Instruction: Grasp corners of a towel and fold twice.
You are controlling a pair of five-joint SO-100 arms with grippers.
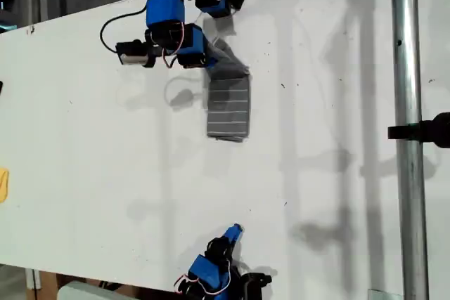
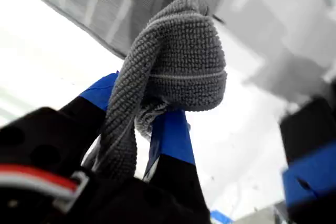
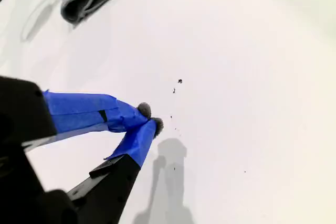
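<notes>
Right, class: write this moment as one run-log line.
towel: folded strip on table | my first gripper: shut on towel end, lifted | my second gripper: shut, empty, away from towel

My first gripper [image 2: 144,124] clamps bunched cloth [image 2: 178,61]; my second gripper [image 3: 149,119] hangs closed, holding nothing.

At your three o'clock, a vertical grey metal pole [image 1: 406,131] is crossing the white flat table [image 1: 105,173], carrying a black clamp [image 1: 422,131].
</notes>
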